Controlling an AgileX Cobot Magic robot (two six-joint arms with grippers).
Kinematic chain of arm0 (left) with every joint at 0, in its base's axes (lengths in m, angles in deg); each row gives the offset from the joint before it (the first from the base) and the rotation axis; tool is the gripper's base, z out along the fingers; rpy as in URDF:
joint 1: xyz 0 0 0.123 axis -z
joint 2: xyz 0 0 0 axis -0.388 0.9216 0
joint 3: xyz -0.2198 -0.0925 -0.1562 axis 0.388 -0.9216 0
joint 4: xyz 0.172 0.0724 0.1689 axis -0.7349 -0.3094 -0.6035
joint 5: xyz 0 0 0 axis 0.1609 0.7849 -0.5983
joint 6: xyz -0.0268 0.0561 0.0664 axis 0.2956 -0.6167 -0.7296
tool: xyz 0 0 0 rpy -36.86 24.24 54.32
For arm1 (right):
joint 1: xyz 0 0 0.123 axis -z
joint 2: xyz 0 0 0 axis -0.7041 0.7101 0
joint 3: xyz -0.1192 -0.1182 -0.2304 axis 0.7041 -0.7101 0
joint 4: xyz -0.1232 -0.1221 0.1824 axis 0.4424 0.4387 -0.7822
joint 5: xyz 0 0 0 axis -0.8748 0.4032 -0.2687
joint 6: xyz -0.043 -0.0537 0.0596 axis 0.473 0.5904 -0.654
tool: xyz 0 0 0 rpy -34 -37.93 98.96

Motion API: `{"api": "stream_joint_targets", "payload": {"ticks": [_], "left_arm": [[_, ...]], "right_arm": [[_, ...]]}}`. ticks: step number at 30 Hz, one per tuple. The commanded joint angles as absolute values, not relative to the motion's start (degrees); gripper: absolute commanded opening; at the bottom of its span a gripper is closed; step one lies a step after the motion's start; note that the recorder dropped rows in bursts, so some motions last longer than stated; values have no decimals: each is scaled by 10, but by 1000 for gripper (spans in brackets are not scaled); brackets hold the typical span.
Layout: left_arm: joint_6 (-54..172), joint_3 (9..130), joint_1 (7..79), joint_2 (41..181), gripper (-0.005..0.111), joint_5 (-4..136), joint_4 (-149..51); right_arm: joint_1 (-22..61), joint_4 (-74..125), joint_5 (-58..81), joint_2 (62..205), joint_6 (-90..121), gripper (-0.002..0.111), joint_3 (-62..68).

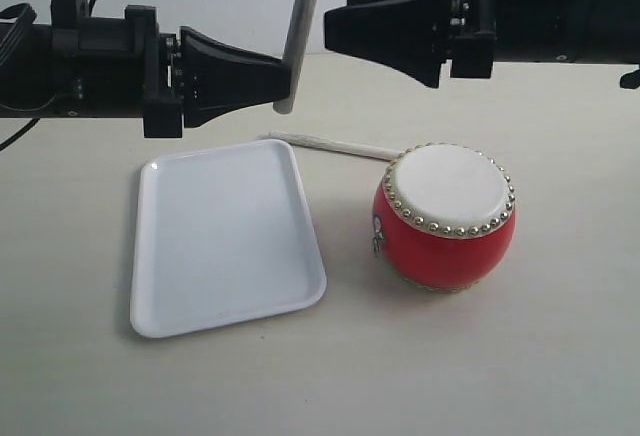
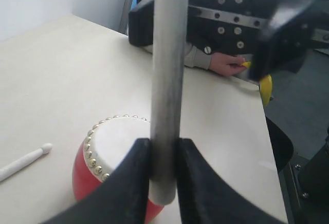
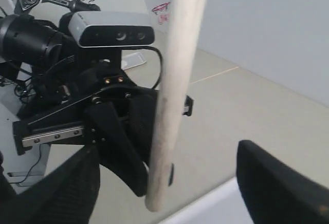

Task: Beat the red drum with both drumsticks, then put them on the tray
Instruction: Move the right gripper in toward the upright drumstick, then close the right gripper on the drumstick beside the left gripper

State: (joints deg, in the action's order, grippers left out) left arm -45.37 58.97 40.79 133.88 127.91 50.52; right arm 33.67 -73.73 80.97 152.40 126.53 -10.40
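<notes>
Your left gripper (image 1: pixel 283 81) (image 2: pixel 164 168) hung above the table (image 1: pixel 560 336) with its two black fingers pressed together on a drumstick (image 1: pixel 300 31) (image 2: pixel 168 54) (image 3: pixel 177 80). It pinched the stick close to its lower end. The stick rose nearly upright from the fingers, leaning slightly toward your right gripper (image 1: pixel 338 11) (image 3: pixel 169 149), and its top ran out of the exterior picture.

Your right gripper hung at about the same height, facing the left one with a gap between them. Its fingers were spread wide and held nothing. Through its open fingers, the right wrist camera saw the left gripper and the pinched stick.

The white tray (image 1: pixel 225 236) lay flat on the table below your left gripper and had nothing in it. The red drum (image 1: pixel 445 216) (image 2: pixel 110 147) stood upright just beside the tray, below and in front of your right gripper. Its cream top ringed with gold studs faced up. In the left wrist camera the drum showed just past the left fingertips, behind the lower end of the pinched stick.

The second drumstick (image 1: pixel 330 144) (image 2: pixel 23 163) lay flat on the table under the gap between your two grippers, beyond the tray's far corner. Neither gripper touched it. Its rounded tip pointed toward the drum with a small gap between them.
</notes>
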Motion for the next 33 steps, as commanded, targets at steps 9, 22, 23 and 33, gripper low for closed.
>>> {"api": "stream_joint_targets", "payload": {"ticks": [9, 22, 23, 33], "left_arm": [[-474, 595, 406, 1337, 0, 1351, 513], [-508, 595, 406, 1337, 0, 1355, 513], [-508, 596, 406, 1337, 0, 1355, 513], [-508, 596, 406, 1337, 0, 1355, 513]], "right_arm": [[301, -744, 815, 1519, 1262, 74, -98], [286, -744, 815, 1519, 1211, 71, -59], [278, -744, 815, 1519, 1214, 71, -59], [255, -744, 815, 1519, 1226, 68, -59]]}}
